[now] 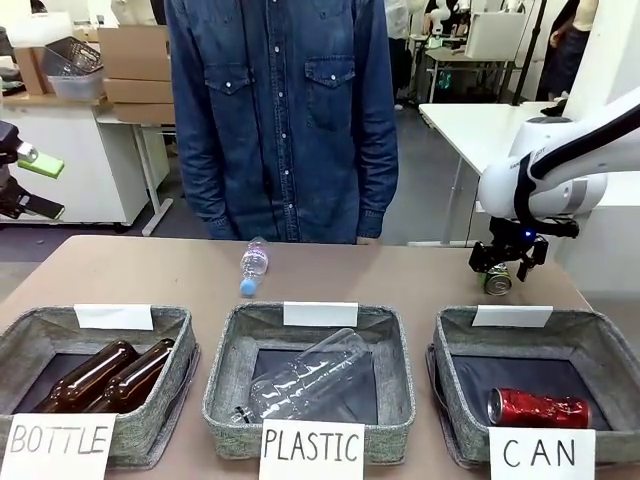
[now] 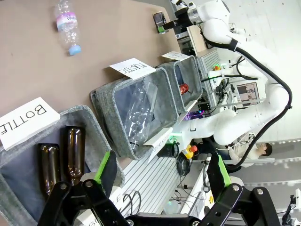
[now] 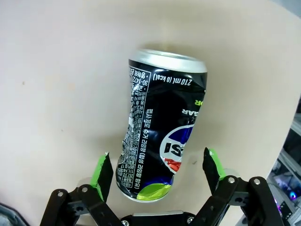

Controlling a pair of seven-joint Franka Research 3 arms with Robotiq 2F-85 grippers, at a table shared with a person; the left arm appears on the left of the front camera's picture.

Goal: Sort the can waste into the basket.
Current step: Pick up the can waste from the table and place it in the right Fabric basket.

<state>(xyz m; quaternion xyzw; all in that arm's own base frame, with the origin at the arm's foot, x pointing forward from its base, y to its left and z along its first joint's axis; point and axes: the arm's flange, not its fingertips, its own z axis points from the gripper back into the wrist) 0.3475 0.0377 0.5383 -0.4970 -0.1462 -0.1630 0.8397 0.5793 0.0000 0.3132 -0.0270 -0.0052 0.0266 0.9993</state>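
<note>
A dented black-and-silver can (image 3: 160,146) lies on the table at the far right (image 1: 497,281). My right gripper (image 3: 156,165) stands open just above it (image 1: 503,266), one green pad on each side and a gap between each pad and the can. A shiny red can (image 1: 540,408) lies on the dark floor of the grey basket (image 1: 600,340) behind the "CAN" sign (image 1: 541,454). My left gripper (image 2: 163,165) is open and holds nothing, high at the table's far left (image 1: 38,187). From there the black can (image 2: 160,22) shows far off.
Two brown bottles (image 1: 105,375) lie in the "BOTTLE" basket (image 1: 30,325). A clear bottle (image 1: 305,380) lies in the "PLASTIC" basket (image 1: 225,360). A small plastic bottle (image 1: 252,265) lies on the table before a person in a denim shirt (image 1: 285,110).
</note>
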